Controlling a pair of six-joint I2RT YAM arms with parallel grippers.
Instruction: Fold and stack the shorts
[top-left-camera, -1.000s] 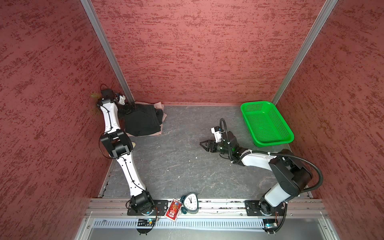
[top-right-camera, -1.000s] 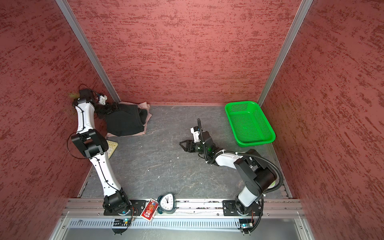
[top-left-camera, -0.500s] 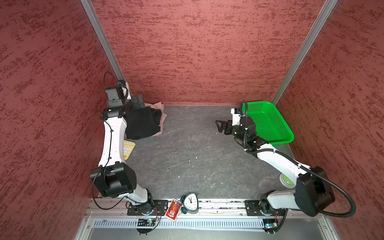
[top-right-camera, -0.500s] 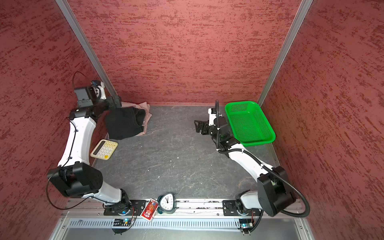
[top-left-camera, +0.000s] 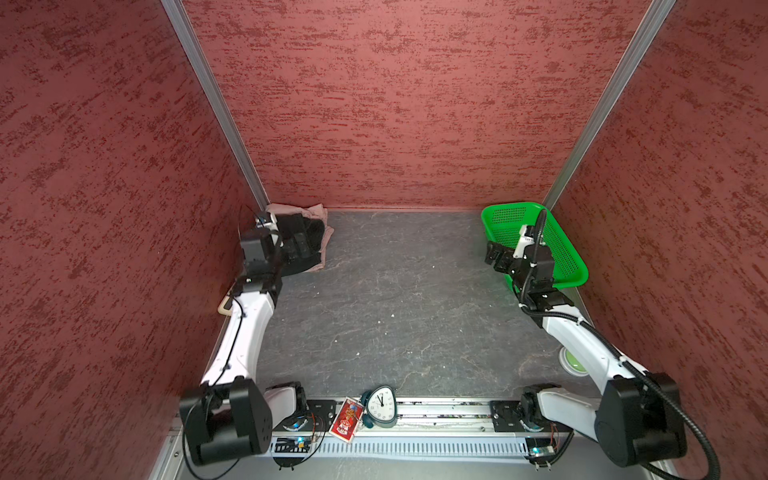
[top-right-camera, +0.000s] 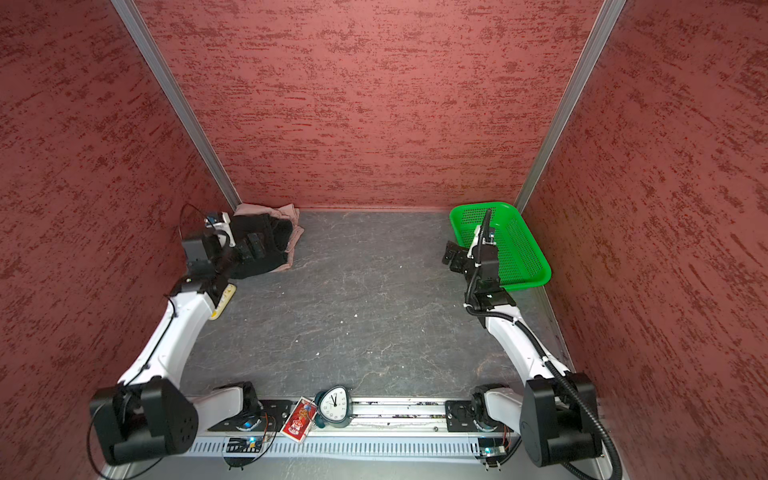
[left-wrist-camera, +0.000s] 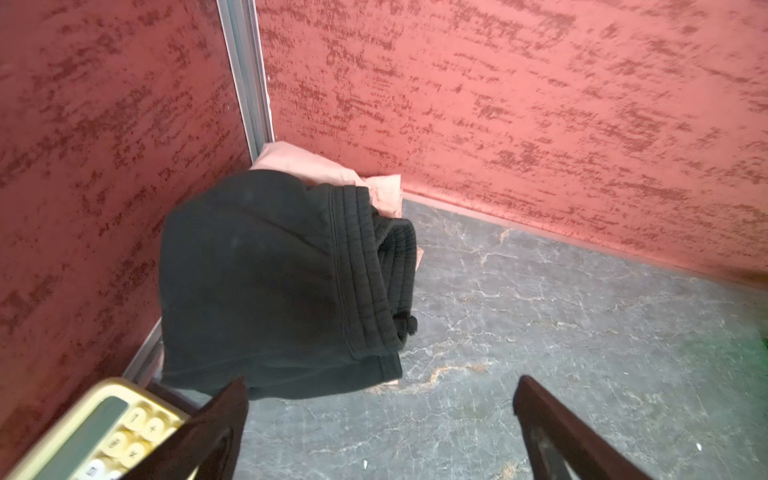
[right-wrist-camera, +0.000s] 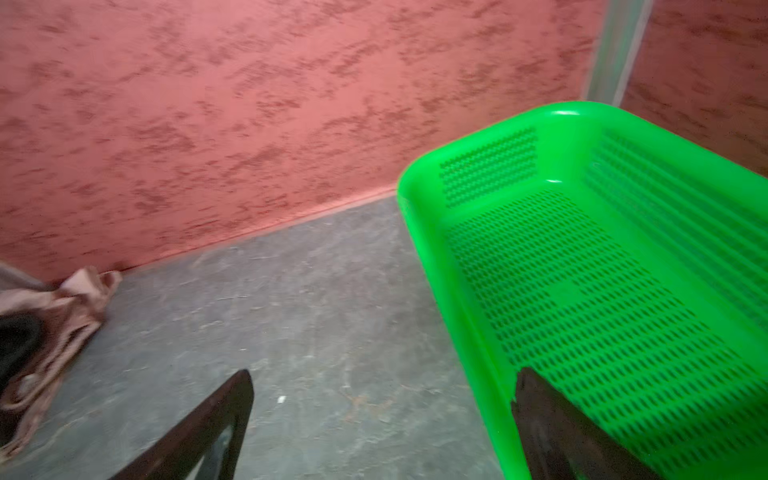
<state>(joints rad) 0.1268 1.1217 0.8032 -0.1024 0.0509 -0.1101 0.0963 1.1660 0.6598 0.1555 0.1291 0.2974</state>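
Views from above place the task's cloth in the far left corner. In both top views the black shorts lie folded on top of the pink shorts, whose edges show along the back wall and toward the middle of the table. Your left gripper hangs over the black pair with its jaws wide. It does not touch the cloth. Your right gripper is well apart on the other side, raised at the near left rim of the green basket, with its jaws spread and nothing in them. A calculator peeks out beside the left arm. A clock and a red card stand at the near rail.

Left wrist view: the left gripper stands fully apart and grips nothing, with bare table between its 2 fingers. The black shorts lie just beyond the tips, ribbed waistband turned toward the open table, with a drawstring knot at its end. The pink shorts show behind them in the corner. The calculator lies just beside 1 finger.

Right wrist view: the right gripper is equally wide and holds nothing. 1 finger shows against the basket's mesh floor, the other against the table. The pink shorts and a sliver of the black shorts show, blurred, far across.
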